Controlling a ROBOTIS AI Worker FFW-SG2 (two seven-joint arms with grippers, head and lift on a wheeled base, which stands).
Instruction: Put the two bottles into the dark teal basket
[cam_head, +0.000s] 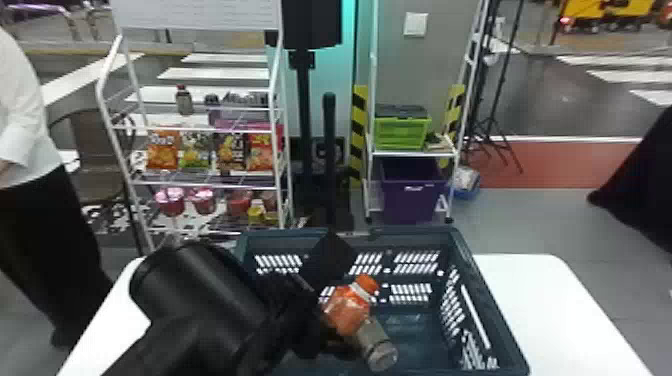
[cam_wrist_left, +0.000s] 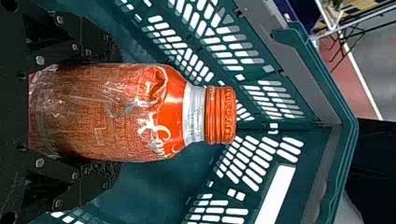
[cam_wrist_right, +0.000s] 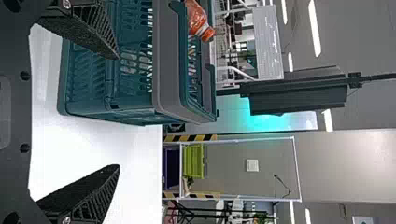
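In the head view my left gripper (cam_head: 322, 312) is inside the dark teal basket (cam_head: 477, 300), shut on the orange bottle (cam_head: 346, 309). That bottle is tilted, its orange cap up and toward the back right. A clear greyish bottle (cam_head: 375, 345) lies in the basket just below it, its upper part hidden behind the orange one. In the left wrist view the gripper (cam_wrist_left: 116, 113) has a finger on either side of the orange bottle (cam_wrist_left: 154, 114). My right gripper (cam_wrist_right: 116, 112) stands open beside the basket (cam_wrist_right: 168, 60), nothing between its fingers; the orange bottle (cam_wrist_right: 198, 21) shows above the rim.
The basket stands on a white table (cam_head: 555, 300). Behind it are a white rack (cam_head: 282, 165) with snack bags, cups and a small bottle, and a shelf with a green crate (cam_head: 401, 132) and a purple bin (cam_head: 412, 192). A person stands at the left.
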